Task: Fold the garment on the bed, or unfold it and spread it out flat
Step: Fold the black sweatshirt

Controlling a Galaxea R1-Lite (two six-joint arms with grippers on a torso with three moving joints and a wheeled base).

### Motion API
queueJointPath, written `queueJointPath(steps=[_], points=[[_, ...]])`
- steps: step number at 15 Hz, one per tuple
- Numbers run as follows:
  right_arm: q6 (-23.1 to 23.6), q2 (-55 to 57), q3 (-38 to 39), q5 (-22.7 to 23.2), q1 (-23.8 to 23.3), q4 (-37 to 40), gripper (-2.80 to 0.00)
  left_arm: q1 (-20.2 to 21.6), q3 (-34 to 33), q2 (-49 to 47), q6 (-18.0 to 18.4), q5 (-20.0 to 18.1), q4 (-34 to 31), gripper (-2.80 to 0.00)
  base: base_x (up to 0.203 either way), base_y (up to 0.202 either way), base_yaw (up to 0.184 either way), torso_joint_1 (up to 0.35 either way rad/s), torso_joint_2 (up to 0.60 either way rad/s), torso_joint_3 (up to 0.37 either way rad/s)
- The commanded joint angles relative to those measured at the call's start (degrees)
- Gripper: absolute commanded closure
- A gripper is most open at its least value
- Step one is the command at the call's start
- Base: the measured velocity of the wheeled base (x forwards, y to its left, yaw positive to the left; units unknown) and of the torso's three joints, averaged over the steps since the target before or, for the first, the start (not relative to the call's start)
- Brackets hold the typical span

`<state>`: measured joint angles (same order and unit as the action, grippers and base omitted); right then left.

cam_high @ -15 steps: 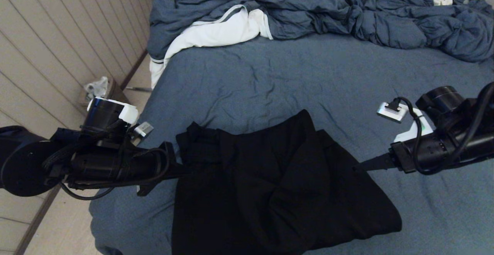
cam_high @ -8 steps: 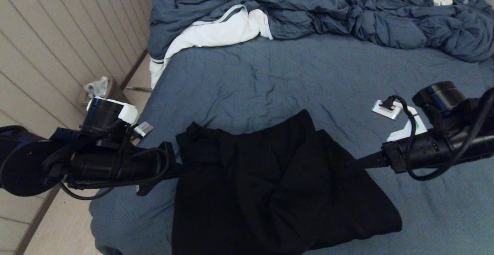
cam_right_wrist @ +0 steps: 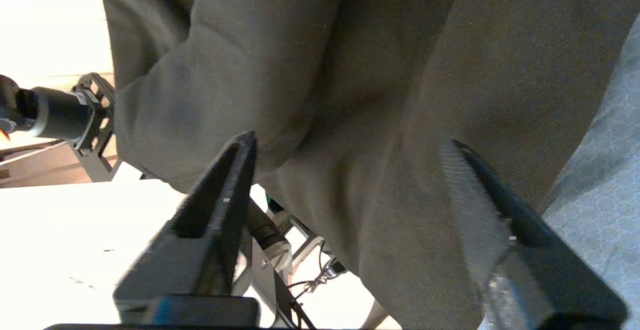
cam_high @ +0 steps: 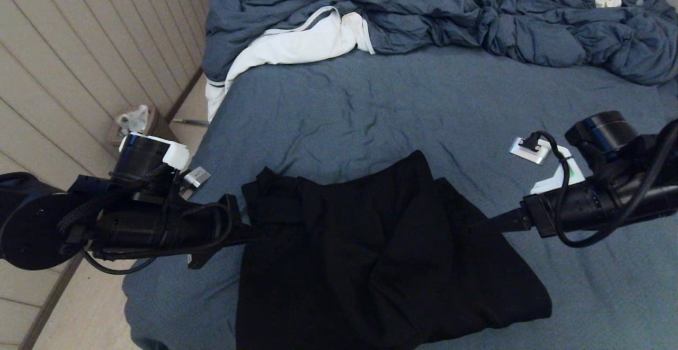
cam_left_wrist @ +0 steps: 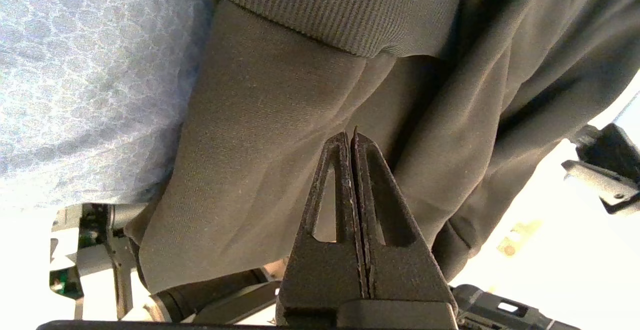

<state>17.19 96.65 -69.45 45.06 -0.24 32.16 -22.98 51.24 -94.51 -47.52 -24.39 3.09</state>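
1. The plain black long-sleeved hoodie (cam_high: 381, 254) lies bunched in the lower middle of the head view, on the near part of the wide bed with the slightly wrinkled blue-grey sheet (cam_high: 371, 106); its lower edge runs past the bottom of the frame.
2. The left end effector (cam_high: 254, 233) sits at the hoodie's left edge, lower left of the head view. In the left wrist view its two black fingers (cam_left_wrist: 352, 143) are pressed together to a point against the dark fabric (cam_left_wrist: 280, 135). Whether any cloth is pinched between them cannot be told.
3. A ribbed band of the hoodie (cam_left_wrist: 345, 10) shows near the top of the left wrist view, beyond the closed tips.
4. The right end effector (cam_high: 479, 225) meets the hoodie's right edge, right of centre in the head view. In the right wrist view its fingers (cam_right_wrist: 235, 180) stand wide apart, with hoodie fabric (cam_right_wrist: 360, 120) filling the gap and beyond; they grip nothing.
5. The hoodie lies between the two end effectors, which face each other across it.
6. A rumpled blue-grey comforter (cam_high: 424, 11) is heaped along the top of the head view, well apart from the hoodie.
7. A white cloth with a dark stripe (cam_high: 296, 45) lies at the upper left edge of the bed, beside the comforter.
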Motion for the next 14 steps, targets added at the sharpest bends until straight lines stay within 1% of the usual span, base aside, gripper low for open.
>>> queueJointPath(steps=[1, 4, 11, 14], points=[[0.3, 1.1, 0.1, 0.1, -0.2, 0.0, -2.80, 0.0, 0.0, 0.1, -0.3, -0.1, 0.1, 0.00, 0.000, 0.000, 0.000, 0.000, 0.00, 0.000], [0.8, 4.7, -0.2, -2.1, -1.0, -0.1, -2.80, 0.0, 0.0, 0.1, -0.3, -0.1, 0.1, 0.00, 0.000, 0.000, 0.000, 0.000, 0.00, 0.000], [3.7, 4.9, -0.9, -2.3, -7.1, 0.6, -2.80, 0.0, 0.0, -0.3, -0.3, -0.1, 0.2, 0.00, 0.000, 0.000, 0.000, 0.000, 0.00, 0.000], [4.9, 5.9, 1.4, -2.8, -8.8, 0.4, -2.80, 0.0, 0.0, -0.4, -0.2, -0.2, 0.2, 0.00, 0.000, 0.000, 0.000, 0.000, 0.00, 0.000]])
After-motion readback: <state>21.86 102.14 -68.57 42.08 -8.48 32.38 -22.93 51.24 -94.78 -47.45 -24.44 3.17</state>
